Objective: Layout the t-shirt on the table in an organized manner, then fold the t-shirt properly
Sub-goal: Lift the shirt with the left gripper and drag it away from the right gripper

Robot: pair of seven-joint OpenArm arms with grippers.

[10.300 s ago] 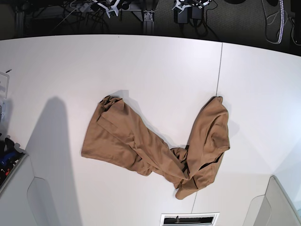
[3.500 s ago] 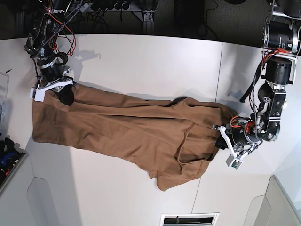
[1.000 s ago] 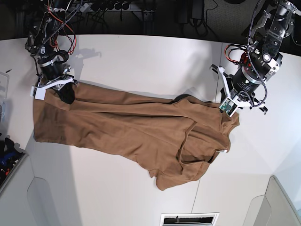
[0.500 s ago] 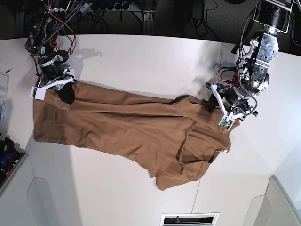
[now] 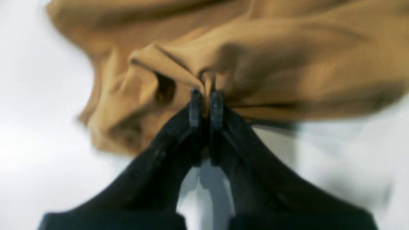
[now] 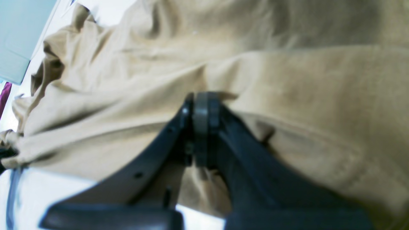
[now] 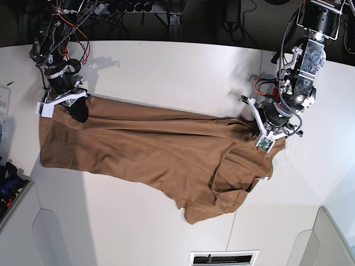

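Observation:
The tan-brown t-shirt (image 7: pixel 150 149) lies stretched across the white table (image 7: pixel 177 72), wrinkled and bunched at its right end, with a flap hanging toward the front. My left gripper (image 7: pixel 256 128) is shut on a fold of the t-shirt (image 5: pixel 255 51) at its upper right edge; the black fingers (image 5: pixel 195 105) pinch cloth between them. My right gripper (image 7: pixel 77 113) is shut on the t-shirt (image 6: pixel 287 95) at its upper left corner, its fingertips (image 6: pixel 201 108) pressed together on the fabric.
A thin dark seam (image 7: pixel 259 72) runs across the table on the right. Cables and dark equipment (image 7: pixel 138 11) lie beyond the far edge. A bin with small items (image 7: pixel 8 185) sits at the left edge. A slot (image 7: pixel 222 257) opens at the front edge.
My left gripper dropped from above the shirt's right end to its upper edge and shut on a fold there; the raised hump of cloth near it has flattened. My right gripper has held still.

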